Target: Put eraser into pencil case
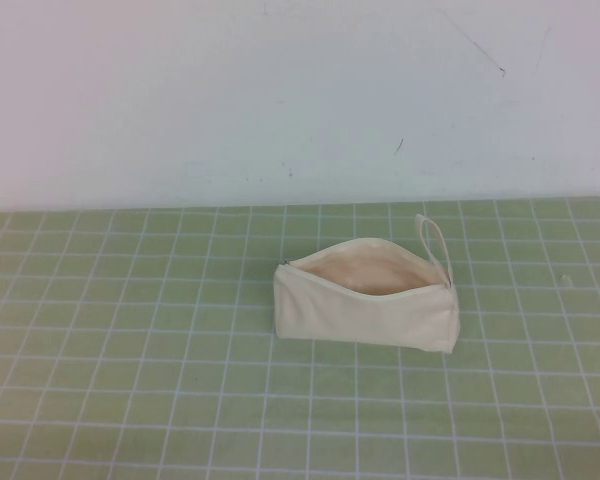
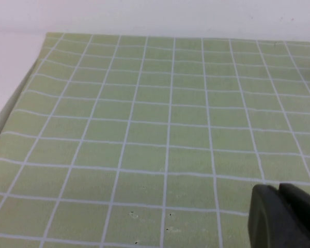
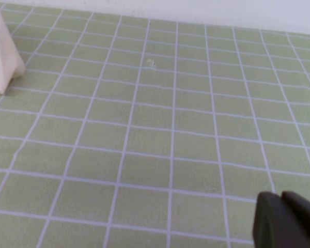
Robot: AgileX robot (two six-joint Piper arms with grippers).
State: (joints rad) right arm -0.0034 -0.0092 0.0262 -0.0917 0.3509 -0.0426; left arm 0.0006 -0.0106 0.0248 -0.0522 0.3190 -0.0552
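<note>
The cream pencil case (image 1: 365,305) lies on the green grid mat in the middle of the high view, zipper open, beige lining showing, thin loop strap (image 1: 432,238) at its right end. One end of it shows in the right wrist view (image 3: 1,51). The eraser is not in view in any frame. Neither arm shows in the high view. My left gripper (image 2: 278,194) is shut and empty over bare mat. My right gripper (image 3: 280,199) is shut and empty over bare mat, well away from the case.
The green grid mat (image 1: 130,360) covers the table up to the white wall (image 1: 280,90) at the back. In the left wrist view the mat's edge (image 2: 15,103) meets a white surface. A small pale speck (image 3: 151,63) lies on the mat.
</note>
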